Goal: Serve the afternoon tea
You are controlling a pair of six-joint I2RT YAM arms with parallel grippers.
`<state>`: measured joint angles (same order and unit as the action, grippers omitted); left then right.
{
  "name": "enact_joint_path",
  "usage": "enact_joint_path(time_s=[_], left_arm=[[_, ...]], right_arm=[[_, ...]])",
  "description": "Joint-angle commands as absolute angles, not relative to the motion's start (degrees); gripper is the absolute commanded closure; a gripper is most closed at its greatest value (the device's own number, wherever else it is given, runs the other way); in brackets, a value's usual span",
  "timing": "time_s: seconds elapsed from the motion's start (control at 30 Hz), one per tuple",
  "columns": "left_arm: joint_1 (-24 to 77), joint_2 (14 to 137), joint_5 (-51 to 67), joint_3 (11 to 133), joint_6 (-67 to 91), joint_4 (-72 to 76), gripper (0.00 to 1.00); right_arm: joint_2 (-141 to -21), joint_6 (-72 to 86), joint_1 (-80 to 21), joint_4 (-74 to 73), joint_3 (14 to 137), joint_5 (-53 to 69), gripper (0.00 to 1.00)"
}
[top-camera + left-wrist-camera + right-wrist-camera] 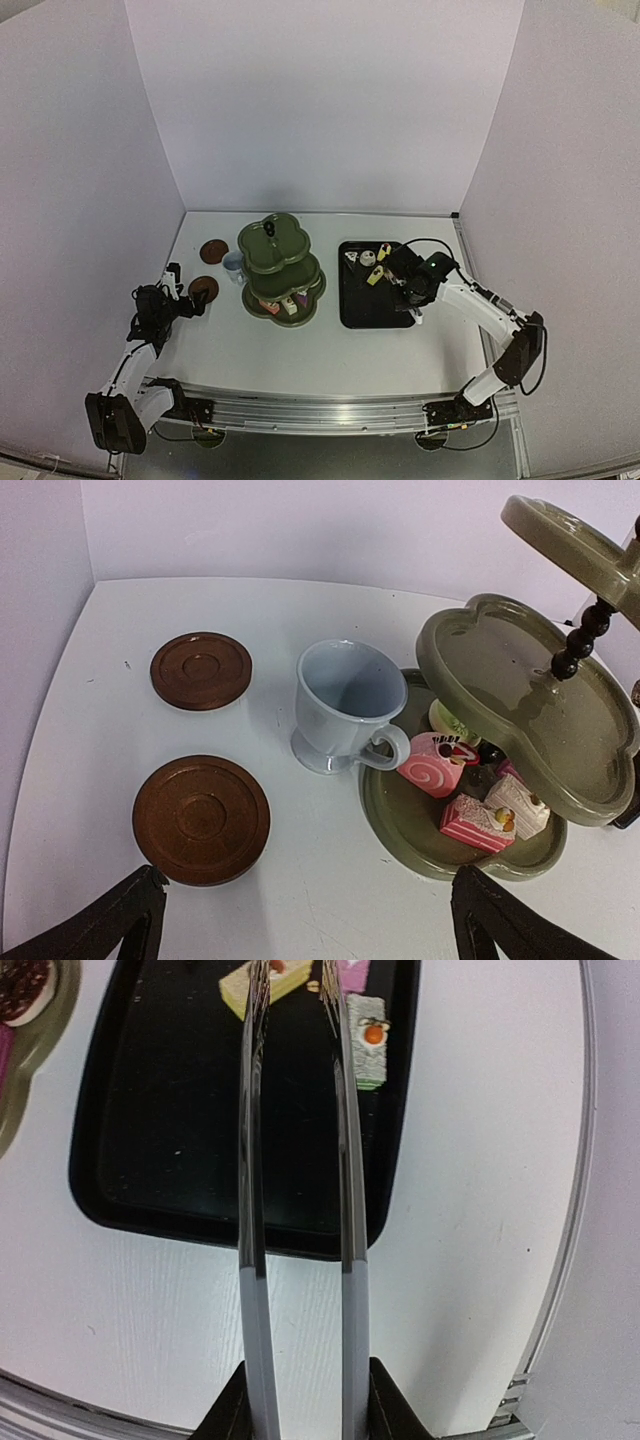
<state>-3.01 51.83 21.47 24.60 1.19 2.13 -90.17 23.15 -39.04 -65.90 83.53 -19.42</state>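
Top external view: two arms reach in from the near edge over a white table (330, 345) boxed in by plain white walls (320, 100).
Left gripper (307, 885): jaws spread wide, holding nothing, hovering low over the table.
Coasters: the near coaster (201, 819) lies just ahead of the left finger and the far coaster (201, 670) lies further ahead on that side. Both are bare.
Cup (345, 718): pale blue and upright, straight ahead of the open jaws. It stands on the table beside the stand, not on a coaster.
Stand (520, 695): ahead and right of the left gripper. The bottom tier carries a pink roll cake (433, 765) and a pink slice (478, 825) among others, while the middle tier looks bare.
Tray (150, 1160): black, lying under the tool of the right gripper (305, 1400).
Right gripper: closed on the metal tongs (345, 1160), with the blades pressed narrow.
Yellow cake (285, 978): at the tong tips. I cannot tell whether it is pinched.
Green cake (368, 1045): on the tray just right of the tips.
Done: several cakes sit on the lowest tier.
Left: cakes wait on the tray, the upper tiers want filling, and the cup needs a coaster. I judge it roughly midway.
Surface: matte white and faintly scuffed, with a metal rail (578, 1210) along the edge.
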Motion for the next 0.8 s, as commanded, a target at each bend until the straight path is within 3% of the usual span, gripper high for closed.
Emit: enact_joint_path(time_s=[0.0, 0.77], left_arm=[[-3.2, 51.7, 22.6, 26.0, 0.1, 4.6, 0.00], [-3.2, 51.7, 22.3, 25.5, 0.1, 4.5, 0.00]], right_arm=[[-92.5, 24.6, -35.7, -68.2, 85.3, -23.3, 0.69], [-96.3, 22.1, -31.3, -63.3, 80.1, -18.4, 0.68]])
